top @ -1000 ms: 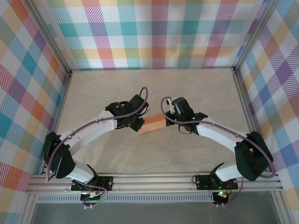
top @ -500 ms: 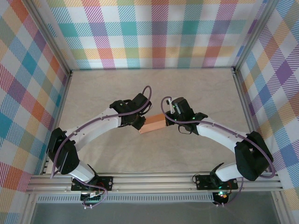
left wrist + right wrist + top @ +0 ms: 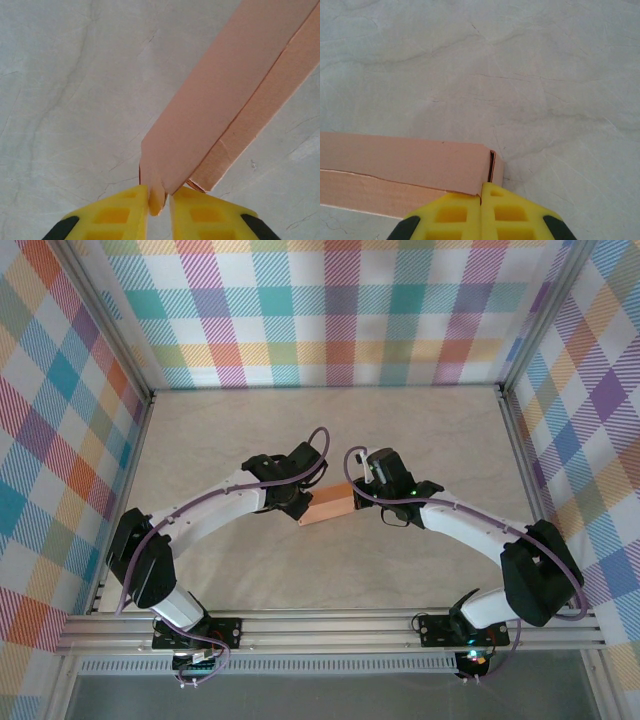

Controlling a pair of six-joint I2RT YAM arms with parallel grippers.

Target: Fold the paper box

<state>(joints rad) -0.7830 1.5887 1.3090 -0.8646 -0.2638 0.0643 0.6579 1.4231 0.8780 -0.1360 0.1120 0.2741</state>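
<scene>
looks like end-flap step: left end effector [image 3: 159, 202] pinches paper box [image 3: 215, 115] tab, right end effector [image 3: 481, 200] closed at other end; next, tuck tab.

Here's the paper box [image 3: 215, 95]: thin matt card, salmon, a touch rougher along its side panel. Left tool [image 3: 160, 199] and right tool [image 3: 481, 194] are moulded yellow plastic with a slight sheen. The worktop [image 3: 535, 65] is smooth, pale, marble-veined and low-gloss.

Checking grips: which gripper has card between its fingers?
The left gripper: a box tab sits between its fingers. The right gripper has fingers together, no gap.
</scene>
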